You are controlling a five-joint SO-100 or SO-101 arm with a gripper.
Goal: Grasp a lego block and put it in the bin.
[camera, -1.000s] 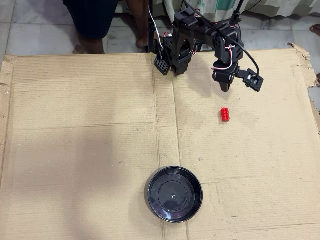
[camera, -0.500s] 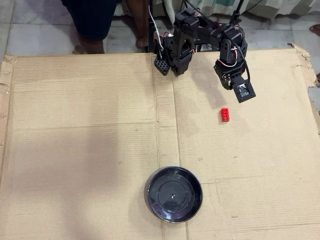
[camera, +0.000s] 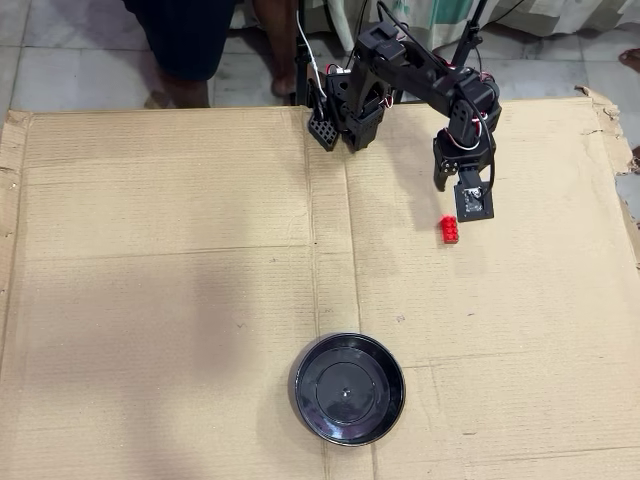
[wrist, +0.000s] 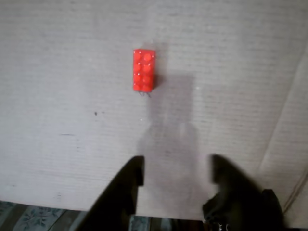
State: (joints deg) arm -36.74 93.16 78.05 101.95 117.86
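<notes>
Fingers of the gripper [wrist: 174,175] stand apart with bare cardboard between them in the wrist view, so the pincer is open and holds nothing. In the overhead view the gripper [camera: 468,203] hangs just short of the lego block [camera: 450,230], its tip clear of the brick's upper edge from that angle. The wrist view shows the lego block [wrist: 144,70] lying flat, studs up, ahead of the fingertips and a little to the left of the gap, with the gripper's shadow falling beside it.

On the cardboard sheet [camera: 150,280], the brick sits toward the right side, nearer the far edge where the arm's base stands. The bin [camera: 349,388] rests near the front edge, about midway along it, well apart from the brick, and looks empty.

By my judgement the task is at its approach stage: no grasp made, and closing on the brick, carrying and dropping all remain.
</notes>
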